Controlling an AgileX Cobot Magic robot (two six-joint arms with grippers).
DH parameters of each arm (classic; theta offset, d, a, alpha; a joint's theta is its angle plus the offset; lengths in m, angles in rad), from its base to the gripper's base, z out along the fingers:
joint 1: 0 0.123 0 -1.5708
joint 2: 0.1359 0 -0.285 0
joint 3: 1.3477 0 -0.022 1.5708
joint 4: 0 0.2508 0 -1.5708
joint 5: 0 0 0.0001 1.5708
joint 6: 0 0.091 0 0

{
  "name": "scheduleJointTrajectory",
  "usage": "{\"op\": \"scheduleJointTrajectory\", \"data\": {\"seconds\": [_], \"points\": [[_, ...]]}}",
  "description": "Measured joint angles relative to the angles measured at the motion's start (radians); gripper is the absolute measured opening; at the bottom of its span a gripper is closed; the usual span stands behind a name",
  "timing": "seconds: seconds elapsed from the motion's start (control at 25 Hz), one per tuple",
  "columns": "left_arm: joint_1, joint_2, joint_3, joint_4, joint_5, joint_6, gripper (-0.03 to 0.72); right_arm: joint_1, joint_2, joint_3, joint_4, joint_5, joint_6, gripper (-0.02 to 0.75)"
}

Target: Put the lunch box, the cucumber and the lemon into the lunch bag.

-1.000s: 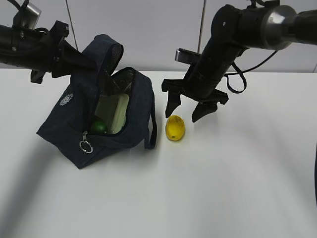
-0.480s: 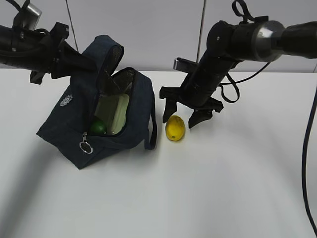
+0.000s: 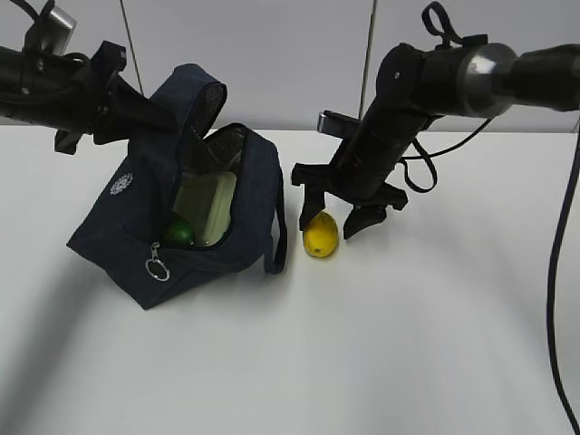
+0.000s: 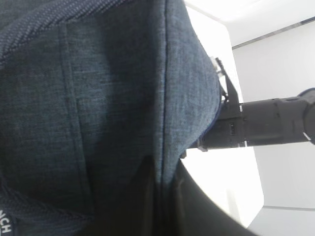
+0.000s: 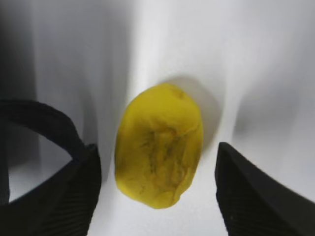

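Surface point(image 3: 381, 344), smooth and white, fills the lower frame and lies bare across the whole bottom and right. Left of centre sits the lunch bag point(image 3: 136, 245), dark navy woven fabric, boxy, tipped with its unzipped mouth facing the camera and silvery lining showing inside. My left jaws point(image 3: 136, 109), at upper left, are pinched tight on the bag's fabric and hold it up. Inside stands the lunch box point(image 3: 207, 207), its pale green lid with rounded corners showing, and beside it in the lower left of the mouth pokes the round dark green end of the cucumber point(image 3: 179, 232). My right jaws point(image 3: 335, 213), centre frame, stand wide, ribbed black pads either side of the lemon point(image 3: 321, 235) without touching. That lemon is yellow, dimpled, oval, long axis roughly upright in the exterior view, just right of the bag's hanging strap point(image 3: 278, 245).
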State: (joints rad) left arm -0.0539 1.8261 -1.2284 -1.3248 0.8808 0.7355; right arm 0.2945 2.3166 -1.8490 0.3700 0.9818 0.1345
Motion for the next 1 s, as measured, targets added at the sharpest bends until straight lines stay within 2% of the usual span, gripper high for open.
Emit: {"op": "scheduleJointTrajectory", "data": {"seconds": [0.12, 0.48, 1.0], "points": [[0.000, 0.000, 0.000, 0.000, 0.000, 0.000, 0.003, 0.000, 0.020, 0.000, 0.005, 0.007, 0.000, 0.514], [0.000, 0.000, 0.000, 0.000, 0.000, 0.000, 0.003, 0.000, 0.041, 0.000, 0.017, 0.012, 0.002, 0.494], [0.000, 0.000, 0.000, 0.000, 0.000, 0.000, 0.003, 0.000, 0.041, 0.000, 0.017, 0.021, 0.000, 0.380]]}}
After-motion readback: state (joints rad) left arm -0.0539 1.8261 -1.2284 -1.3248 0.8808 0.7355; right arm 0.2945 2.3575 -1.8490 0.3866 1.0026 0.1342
